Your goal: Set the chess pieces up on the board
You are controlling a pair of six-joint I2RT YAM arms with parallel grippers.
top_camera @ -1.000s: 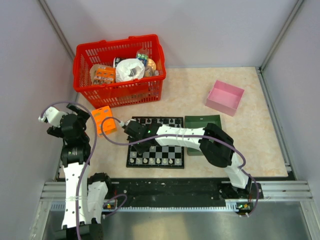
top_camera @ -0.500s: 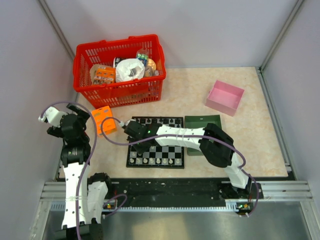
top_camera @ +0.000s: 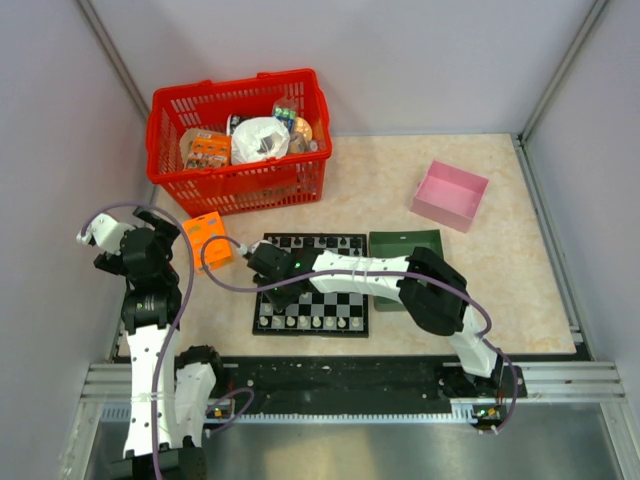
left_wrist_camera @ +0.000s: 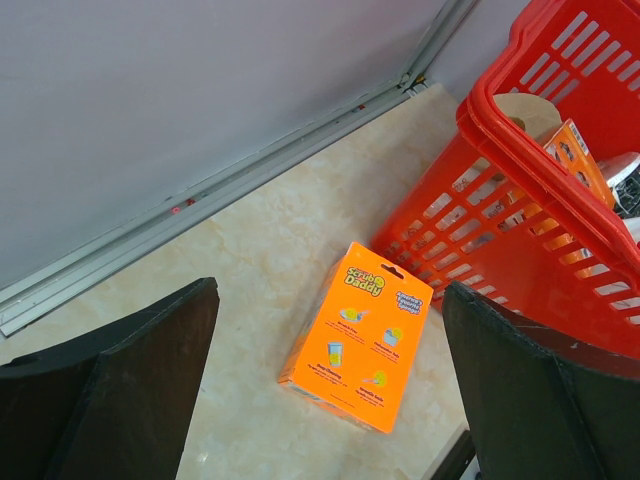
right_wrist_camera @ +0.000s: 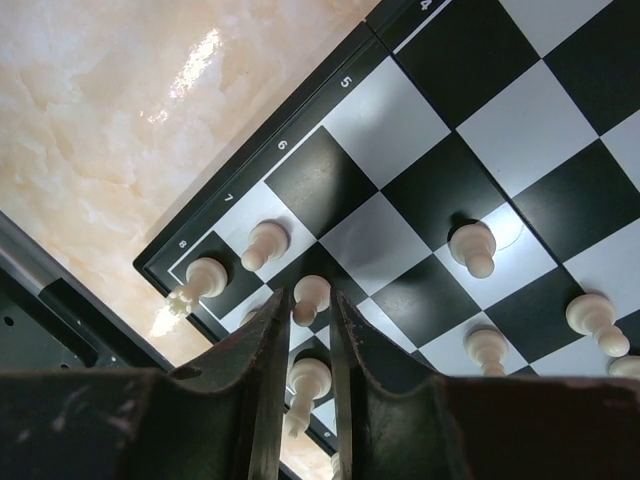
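The board (top_camera: 345,243) lies at the table's middle, and its corner shows in the right wrist view (right_wrist_camera: 160,268). Pale white chess pieces (top_camera: 316,322) stand in its near rows. My right gripper (top_camera: 272,283) hangs low over the board's left side. In the right wrist view its jaws (right_wrist_camera: 308,300) are closed to a narrow gap around a white pawn (right_wrist_camera: 312,293) that stands on a black square. Other white pieces (right_wrist_camera: 472,247) stand nearby. My left gripper (top_camera: 150,238) is open and empty at the far left, above the table (left_wrist_camera: 328,290).
An orange sponge box (top_camera: 206,238) lies left of the board, below my left gripper (left_wrist_camera: 358,335). A red basket (top_camera: 240,175) of goods stands at the back left. A dark green tray (top_camera: 405,245) adjoins the board's right. A pink box (top_camera: 450,195) sits at the back right.
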